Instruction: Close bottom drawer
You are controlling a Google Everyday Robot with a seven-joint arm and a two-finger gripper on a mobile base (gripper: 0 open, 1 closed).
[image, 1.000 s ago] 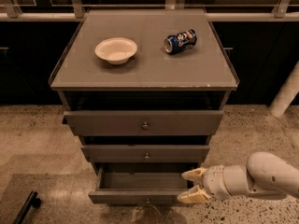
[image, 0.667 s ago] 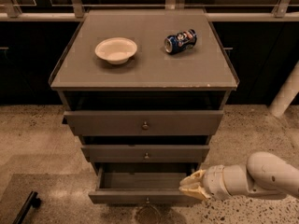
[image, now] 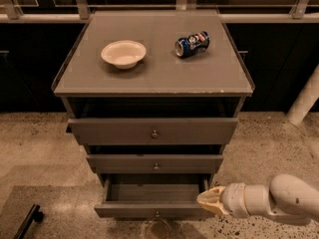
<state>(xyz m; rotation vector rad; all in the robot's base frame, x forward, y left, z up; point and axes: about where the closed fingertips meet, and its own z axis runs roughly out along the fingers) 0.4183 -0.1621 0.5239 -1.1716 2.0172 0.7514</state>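
Gripper [image: 211, 201]: fingers pinched together to a point, holding nothing. It sits at the right end of the bottom drawer [image: 149, 209] front, touching or just beside it; can't tell which. The drawer stands pulled well out, lowest of three. Push square on the front panel, straight toward the cabinet [image: 149, 86]. Contact this far right may skew the drawer, so shift toward the knob [image: 157, 214] if it binds.
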